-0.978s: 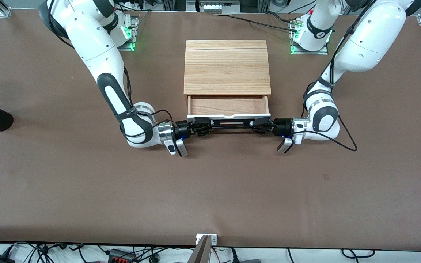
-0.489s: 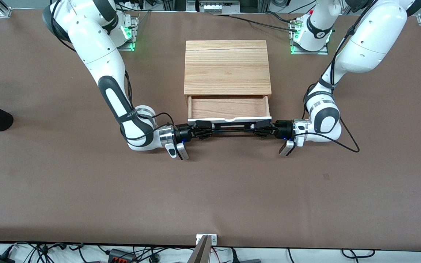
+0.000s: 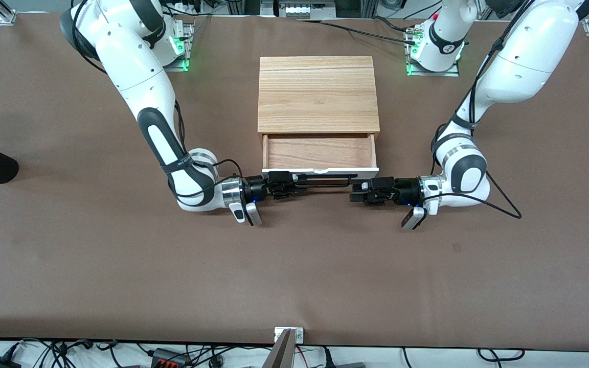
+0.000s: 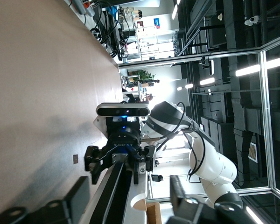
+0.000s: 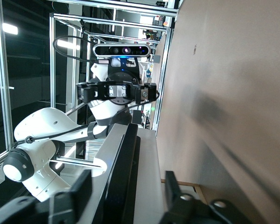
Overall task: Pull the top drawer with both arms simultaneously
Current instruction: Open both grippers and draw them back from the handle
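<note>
The right arm reaches in from its base, and the right gripper [image 3: 285,184] sits low over the worktop [image 3: 294,276], level with the bar handle [image 3: 325,178]. Its jaws are released. In the right wrist view the two fingers [image 5: 77,193] stand well apart with the end of the bar [image 5: 123,177] running between them. I cannot tell whether either finger touches the bar, but it is not pinched.

Just past this gripper's tips is the top drawer [image 3: 320,152]. It stands well out of the cabinet [image 3: 318,92], with its reddish wood floor open to view and its white front just beside the bar. It sits square to the cabinet, with neither end leading.

At the bar's other end the left gripper [image 3: 360,194] is also released, its fingers [image 4: 79,196] spread. From the front it sits clear of the handle, on the camera's side of it and toward the left arm's end of the worktop, with nothing held. The left wrist view looks along the bar to the right gripper [image 4: 119,161].

Judging from how far the drawer is out, the pull itself looks done and the step in hand is letting go and backing off. The left arm seems free to lift away. The right arm needs more care: with the bar between its open fingers, it should draw straight back along its own axis until the tips clear the bar's end, and only then rise. A sideways or upward move first could catch the handle and nudge the drawer askew or partly shut.
</note>
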